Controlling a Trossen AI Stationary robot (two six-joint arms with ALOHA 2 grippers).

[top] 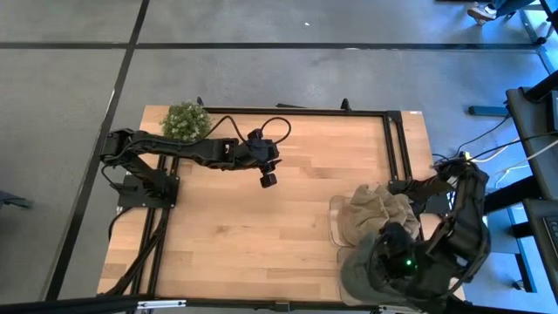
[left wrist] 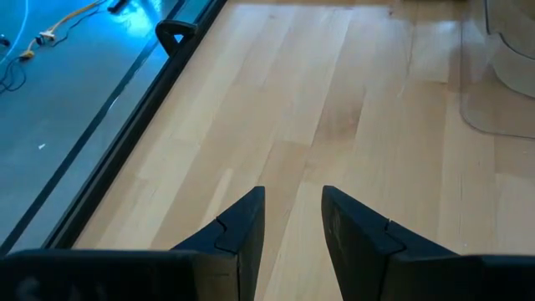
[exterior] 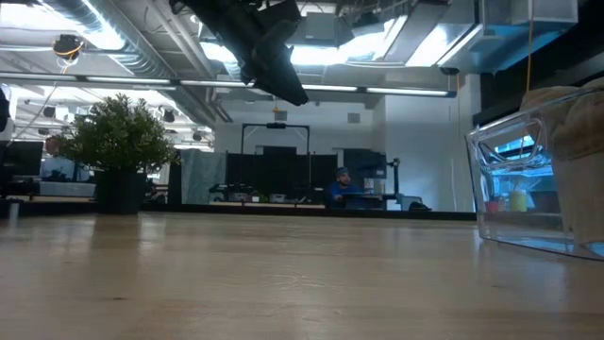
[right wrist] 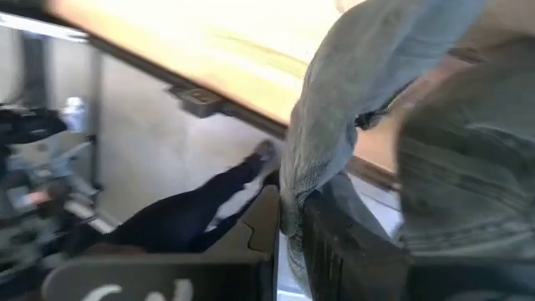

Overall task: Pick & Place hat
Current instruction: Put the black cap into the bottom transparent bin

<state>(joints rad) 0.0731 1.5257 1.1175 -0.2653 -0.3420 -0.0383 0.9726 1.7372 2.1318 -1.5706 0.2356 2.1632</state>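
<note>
From above, my left gripper (top: pixel 268 180) hung over the middle of the wooden table (top: pixel 261 227), arm stretched out from its base at the far left corner, beside a small potted plant (top: pixel 186 121). My right gripper (top: pixel 390 250) was down at the near right corner of the table, well apart from the left one. A grey-green hat (top: pixel 359 270) lay bunched right under and beside it, at the table's near edge. Just beyond the hat stood a clear plastic box (top: pixel 335 220) with tan cloth (top: pixel 377 209) heaped in it.

From table height, my left arm (exterior: pixel 260 42) came down from the top, its gripper well above the wood. The plant (exterior: pixel 118 142) stood at the far left, and the clear box (exterior: pixel 528 179) stood at the right with the tan cloth (exterior: pixel 578 123) showing inside. A person (exterior: pixel 342 184) sat far off in the room behind.

Past my left wrist, the two dark fingers (left wrist: pixel 238 234) stood parted with bare table (left wrist: pixel 334 109) showing between them; they held nothing. A corner of the clear box (left wrist: pixel 501 92) showed off to one side.

Past my right wrist, my fingers (right wrist: pixel 334 242) were clenched on a fold of the hat (right wrist: pixel 351 100), its grey fabric rising straight out of the pinch, with more of it bunched beside the gripper.
</note>
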